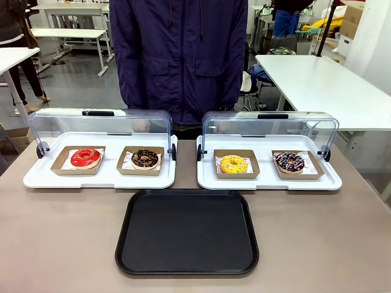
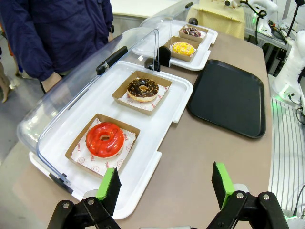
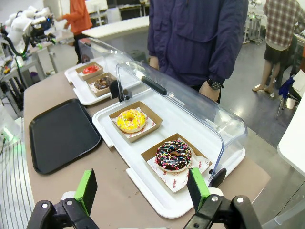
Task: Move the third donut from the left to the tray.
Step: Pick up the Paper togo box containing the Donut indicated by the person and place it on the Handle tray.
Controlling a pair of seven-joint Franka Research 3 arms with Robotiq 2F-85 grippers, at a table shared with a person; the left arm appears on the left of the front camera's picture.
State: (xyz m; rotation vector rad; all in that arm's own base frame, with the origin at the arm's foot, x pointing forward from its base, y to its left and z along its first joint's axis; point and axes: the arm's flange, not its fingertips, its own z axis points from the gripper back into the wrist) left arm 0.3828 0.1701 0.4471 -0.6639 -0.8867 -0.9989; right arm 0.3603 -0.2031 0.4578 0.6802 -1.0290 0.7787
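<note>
Plainly, yellow donut (image 1: 233,164) flat, hole up, tray (image 1: 187,232) lengthwise left-right.

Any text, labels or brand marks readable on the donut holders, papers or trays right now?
No legible text.
Red marks on the paper liners under the red donut and the sprinkled chocolate donut: too small to read.
Black tray: no print visible.
</note>
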